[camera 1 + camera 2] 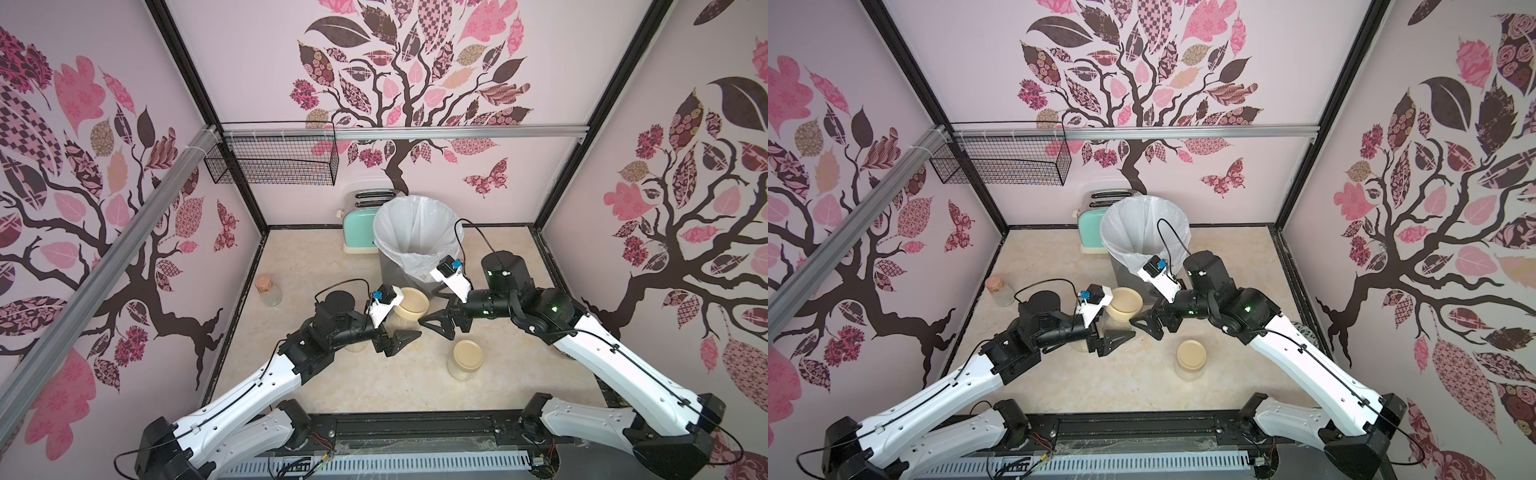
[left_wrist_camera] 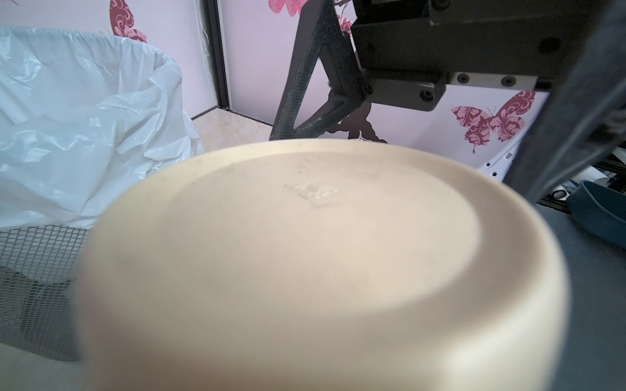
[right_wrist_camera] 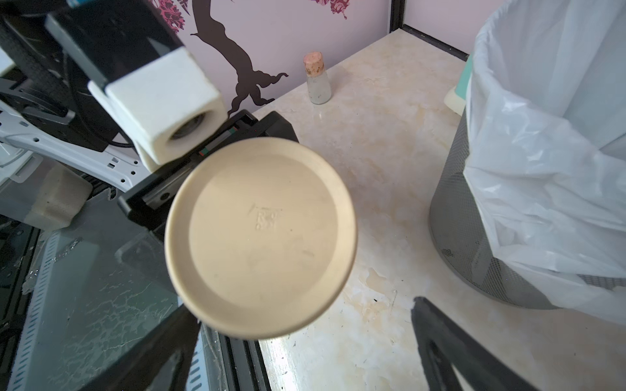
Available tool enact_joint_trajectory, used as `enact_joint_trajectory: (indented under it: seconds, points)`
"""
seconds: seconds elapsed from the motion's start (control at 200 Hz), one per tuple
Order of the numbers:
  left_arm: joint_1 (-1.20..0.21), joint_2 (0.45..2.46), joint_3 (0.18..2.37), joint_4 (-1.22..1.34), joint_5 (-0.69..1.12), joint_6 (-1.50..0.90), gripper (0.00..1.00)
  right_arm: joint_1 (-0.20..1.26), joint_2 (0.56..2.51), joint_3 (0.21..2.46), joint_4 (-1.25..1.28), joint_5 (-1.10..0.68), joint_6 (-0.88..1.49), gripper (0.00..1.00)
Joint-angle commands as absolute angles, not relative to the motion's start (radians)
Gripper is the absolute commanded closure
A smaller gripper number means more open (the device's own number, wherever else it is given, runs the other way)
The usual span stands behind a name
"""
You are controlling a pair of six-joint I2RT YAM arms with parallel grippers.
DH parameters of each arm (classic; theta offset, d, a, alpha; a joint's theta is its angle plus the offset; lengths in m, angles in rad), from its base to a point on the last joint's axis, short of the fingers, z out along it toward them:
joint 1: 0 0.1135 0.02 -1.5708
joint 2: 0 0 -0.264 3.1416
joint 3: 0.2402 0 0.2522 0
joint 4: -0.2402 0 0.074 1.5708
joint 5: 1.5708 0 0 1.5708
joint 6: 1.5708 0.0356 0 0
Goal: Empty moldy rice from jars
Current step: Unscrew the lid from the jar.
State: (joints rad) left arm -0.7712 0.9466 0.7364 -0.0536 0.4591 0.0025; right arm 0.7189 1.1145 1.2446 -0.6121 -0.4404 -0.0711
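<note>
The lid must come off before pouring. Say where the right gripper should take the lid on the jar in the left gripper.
Take the lid by its rim, on opposite edges, coming from above. It is a flat round disc facing roughly up, and the left gripper seems to clasp the jar below it, leaving the rim free.

Front centre: bare countertop point(image 1: 374, 386), open passage | Front, right of centre: lidded jar point(image 1: 466, 358) standing | Back centre: lined mesh bin point(image 1: 415, 245), toaster point(image 1: 357, 226) behind | Left wall: corked bottle point(image 1: 269, 291) | Middle: left gripper point(image 1: 409, 319) clamping second jar point(image 1: 410, 305), wide-open right gripper point(image 1: 436, 328) just beside.
</note>
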Motion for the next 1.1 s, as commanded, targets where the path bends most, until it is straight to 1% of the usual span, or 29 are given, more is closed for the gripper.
enact_joint_trajectory:
  seconds: [0.0, 0.09, 0.295, 0.425, 0.75, 1.095]
  points:
    - [-0.779, 0.915, 0.754, 0.039, 0.526, 0.02, 0.41, 0.71, 1.114, 1.259, -0.615, -0.315, -0.07, 0.01]
    - [-0.78, 0.915, 0.755, 0.033, 0.52, 0.024, 0.41, 0.711, 1.114, 1.27, -0.626, -0.302, -0.067, 0.01]
    - [-0.779, 0.919, 0.747, 0.041, 0.509, 0.023, 0.41, 0.711, 1.127, 1.322, -0.651, -0.482, -0.003, 0.0]
    - [-0.778, 0.927, 0.749, 0.043, 0.509, 0.023, 0.41, 0.717, 1.143, 1.345, -0.622, -0.521, 0.054, 0.0]
    - [-0.778, 0.943, 0.753, 0.054, 0.503, 0.025, 0.41, 0.815, 1.243, 1.436, -0.641, -0.433, 0.066, 0.0]
    - [-0.778, 0.95, 0.756, 0.061, 0.5, 0.023, 0.41, 0.826, 1.262, 1.437, -0.636, -0.376, 0.104, 0.02]
